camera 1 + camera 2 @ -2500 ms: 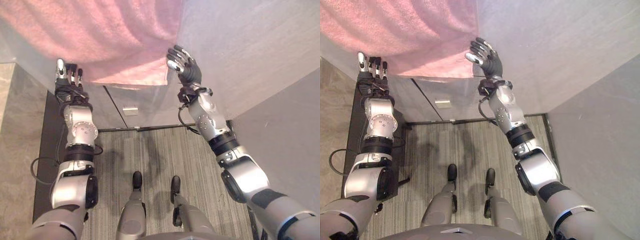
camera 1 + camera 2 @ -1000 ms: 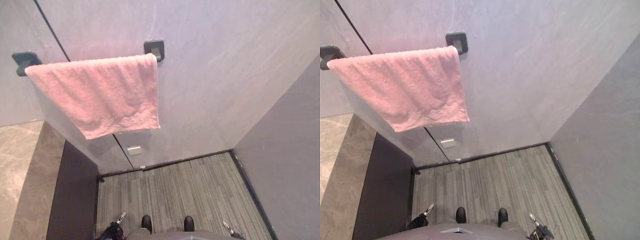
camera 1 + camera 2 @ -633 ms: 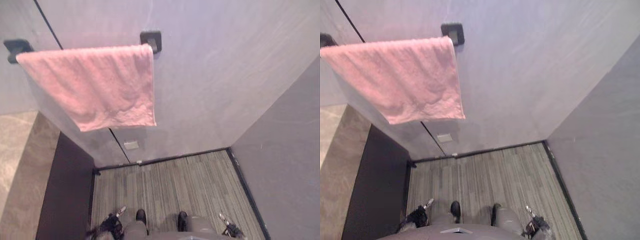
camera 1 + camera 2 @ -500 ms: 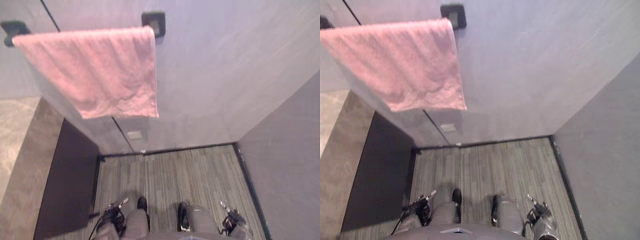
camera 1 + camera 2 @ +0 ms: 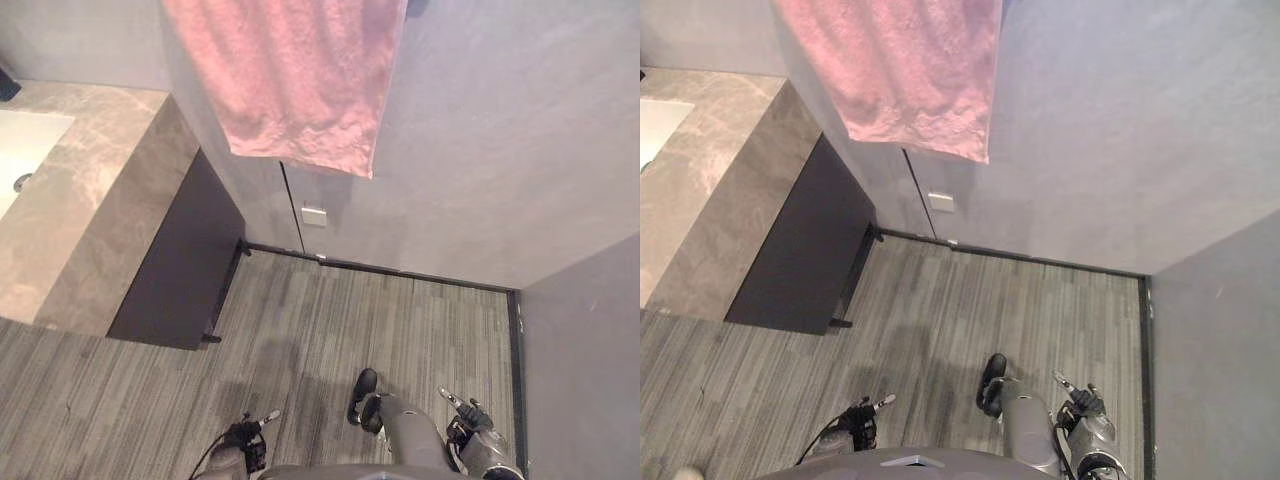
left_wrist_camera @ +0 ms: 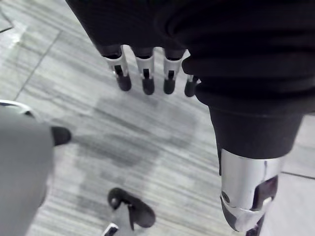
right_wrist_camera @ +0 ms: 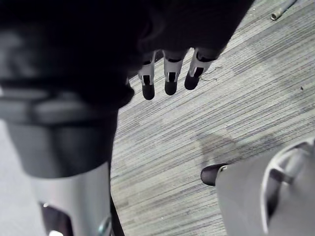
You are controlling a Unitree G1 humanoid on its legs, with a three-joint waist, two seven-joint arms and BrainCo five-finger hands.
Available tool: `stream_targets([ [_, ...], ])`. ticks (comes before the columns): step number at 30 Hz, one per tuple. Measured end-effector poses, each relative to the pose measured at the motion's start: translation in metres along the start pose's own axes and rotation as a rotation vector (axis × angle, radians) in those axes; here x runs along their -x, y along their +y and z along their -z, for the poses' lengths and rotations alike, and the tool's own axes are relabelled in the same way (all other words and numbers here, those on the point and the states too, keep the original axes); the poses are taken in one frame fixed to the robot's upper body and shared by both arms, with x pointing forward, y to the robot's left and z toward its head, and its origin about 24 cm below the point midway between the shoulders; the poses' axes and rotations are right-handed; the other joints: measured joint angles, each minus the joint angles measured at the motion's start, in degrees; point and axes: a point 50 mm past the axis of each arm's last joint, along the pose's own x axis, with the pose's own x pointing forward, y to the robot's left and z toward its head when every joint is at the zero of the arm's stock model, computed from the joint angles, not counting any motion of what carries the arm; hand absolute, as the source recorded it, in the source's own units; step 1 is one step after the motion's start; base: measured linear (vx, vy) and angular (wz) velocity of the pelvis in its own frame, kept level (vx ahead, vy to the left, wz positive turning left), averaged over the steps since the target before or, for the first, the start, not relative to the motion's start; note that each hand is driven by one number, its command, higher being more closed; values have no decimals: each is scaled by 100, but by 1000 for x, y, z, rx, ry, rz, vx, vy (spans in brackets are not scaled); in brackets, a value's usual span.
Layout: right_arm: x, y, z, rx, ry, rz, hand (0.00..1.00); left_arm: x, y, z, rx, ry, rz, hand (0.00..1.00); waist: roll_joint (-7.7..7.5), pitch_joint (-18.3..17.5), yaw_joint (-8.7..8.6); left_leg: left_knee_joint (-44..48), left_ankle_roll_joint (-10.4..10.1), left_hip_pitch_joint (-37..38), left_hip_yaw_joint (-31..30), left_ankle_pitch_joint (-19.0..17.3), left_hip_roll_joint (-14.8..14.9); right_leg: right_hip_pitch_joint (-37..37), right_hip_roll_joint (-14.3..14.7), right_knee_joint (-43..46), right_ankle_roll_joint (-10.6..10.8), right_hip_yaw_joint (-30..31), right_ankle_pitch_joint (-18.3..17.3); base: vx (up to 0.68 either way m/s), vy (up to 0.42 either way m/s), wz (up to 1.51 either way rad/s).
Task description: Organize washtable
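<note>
A pink towel [image 5: 290, 80] hangs flat against the grey wall at the top, with its lower edge free. The washtable's grey stone counter [image 5: 95, 200] stands at the left, and a white basin [image 5: 25, 145] is sunk into it. My left hand [image 6: 144, 78] hangs low by my side over the floor, fingers straight and holding nothing; the head views show it at the bottom edge [image 5: 245, 452]. My right hand [image 7: 170, 73] hangs the same way on the other side [image 5: 466, 428], open and holding nothing. Both hands are far below the towel and the counter.
A dark cabinet front [image 5: 180, 265] runs under the counter down to the striped grey floor [image 5: 330, 330]. A small white wall plate [image 5: 314, 216] sits below the towel. A grey side wall [image 5: 590, 380] closes the right.
Both hands, raised at the towel's lower edge 2.5 s ago, have dropped to my sides. The camera has swung left, which brings the counter and basin into view.
</note>
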Motion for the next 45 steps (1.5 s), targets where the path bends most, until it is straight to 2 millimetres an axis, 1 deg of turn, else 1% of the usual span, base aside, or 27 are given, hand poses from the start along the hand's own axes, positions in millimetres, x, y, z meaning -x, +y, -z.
stream_targets([
  [1,0,7,-2,55,-10,-26,0,-2,6,-16,-29,-61,-10,0,-171,105,-12,-202,36,-68,-35,4,-93,-56,-128,68,138,81,124,-455,121,-8],
  [2,0,9,-2,86,-13,-35,0,-3,9,-21,-46,-84,-17,0,-213,124,13,-224,32,-63,-109,-41,-170,-101,-128,88,267,177,239,-439,187,-23],
  [3,1,12,-1,135,-16,-53,0,-4,12,-31,-80,-116,-25,0,-284,166,11,-236,84,-100,-157,-58,-291,-210,-149,99,600,619,699,-392,300,-14],
  [4,1,12,1,153,-10,-62,0,-5,13,-32,-85,-109,-28,0,-310,205,15,-103,239,-283,-192,95,-397,-304,-117,41,1150,1367,1069,-261,347,1],
  [5,1,10,2,156,-3,-58,0,-5,12,-29,-62,-106,-30,0,-305,210,12,-10,255,-331,-246,108,-406,-400,-153,647,1260,1707,843,210,366,39],
  [6,3,1,12,165,26,-38,0,-4,7,-23,-28,-84,-27,0,-310,211,11,118,314,-416,-406,146,-486,-443,-218,2058,1278,2298,142,660,300,86],
  [7,6,-5,22,172,53,-26,0,-3,6,-15,-1,-62,-33,0,-356,203,32,336,330,-526,-667,156,-572,-218,-275,3069,1365,2803,-297,846,282,120],
  [8,7,-5,26,174,63,-30,0,-1,6,-6,18,-35,-40,0,-414,169,64,448,348,-615,-852,167,-665,45,-350,3482,1367,3049,-464,650,178,106],
  [9,8,-5,27,178,66,-36,0,1,8,2,27,-11,-45,0,-459,141,106,511,370,-711,-940,181,-736,234,-355,3586,1438,3239,-547,570,129,86],
  [11,8,3,29,196,67,-74,0,6,10,22,96,55,-63,0,-587,35,199,860,426,-1226,-1380,290,-926,938,-379,2811,1686,3714,-1251,427,62,103],
  [14,5,19,17,229,37,-117,0,6,5,20,100,44,-48,0,-459,-175,514,928,404,-1844,-1731,577,-898,1374,-322,1230,1377,3800,-1653,222,-70,82],
  [16,3,41,-3,267,-21,-178,0,5,9,15,102,27,-57,0,-432,-251,687,1056,329,-2286,-1758,699,-758,1434,-220,448,1357,3663,-1657,173,-214,16],
  [17,1,52,-17,300,-63,-203,0,5,9,15,111,28,-58,0,-291,-174,670,1122,249,-2447,-1920,813,-609,1450,-92,251,1267,3538,-1431,162,-234,25],
  [19,1,52,-23,335,-92,-201,0,5,8,16,127,33,-54,0,-151,-97,641,1135,88,-2541,-2148,997,-455,1552,104,112,1165,3250,-1255,123,-224,62],
  [22,-1,43,-23,348,-93,-176,0,5,9,17,141,35,-58,0,-100,-72,652,751,-164,-2653,-2152,1645,-402,1409,83,108,968,2856,-1087,-131,-109,69],
  [24,-2,30,-19,347,-80,-130,0,5,10,16,141,32,-58,0,-99,-17,612,2109,148,-2961,-1443,1140,-266,1254,-96,97,861,2529,-926,-149,-46,71],
  [25,-2,19,-15,349,-66,-101,0,5,10,19,132,41,-60,0,-60,-39,605,3116,199,-2981,-1126,863,-134,1272,-169,29,869,2422,-811,-66,-14,48],
  [27,0,5,-1,338,-19,-68,0,6,10,26,131,71,-64,0,54,-54,523,4045,210,-2686,-1042,676,200,1346,-231,-206,932,2165,-576,143,-3,70],
  [29,2,1,9,326,11,-60,0,7,12,30,146,88,-74,0,75,-67,392,3783,136,-2233,-796,801,545,1352,-357,-279,1048,1883,-437,88,77,102],
  [30,3,-2,12,311,26,-49,0,7,11,28,143,84,-70,0,112,-86,294,3463,99,-2205,-584,747,547,1370,-408,-288,1098,1732,-409,-117,200,110],
  [31,4,-2,17,299,49,-45,0,8,12,31,141,86,-74,0,-52,-147,336,2655,39,-1961,-585,655,272,1397,-450,-539,1157,1861,-354,-141,220,111],
  [32,5,1,23,294,63,-57,0,9,17,35,122,97,-84,0,-87,-318,272,1891,38,-1821,-651,655,111,1412,-411,-791,1163,1935,-340,-48,168,97],
  [34,7,-4,29,277,80,-48,0,8,15,29,83,78,-69,0,-58,-486,123,409,19,-1386,-1085,629,-87,1406,-385,-1000,1207,1749,-146,-1,198,164],
  [35,7,-6,31,253,92,-35,0,5,7,22,34,64,-39,0,-109,-460,128,-164,85,-1272,-1373,822,-234,1397,-549,-956,1270,1499,-126,-69,220,159],
  [37,8,-8,35,255,111,-30,0,6,-1,25,-5,71,-9,0,-171,-505,173,-370,217,-1290,-1622,1055,-435,1437,-743,-1006,1370,1363,-29,-79,191,92],
  [40,8,-6,36,257,112,-38,0,10,3,36,-15,94,-19,0,-194,-557,197,-358,269,-1262,-1622,1080,-591,1530,-864,-1075,1482,1469,93,-32,116,6],
  [45,9,-3,39,291,121,-58,0,10,1,37,-37,95,-5,0,-277,-613,291,-340,303,-1250,-1430,1059,-577,1559,-752,-1380,1515,1663,339,-19,7,-24],
])
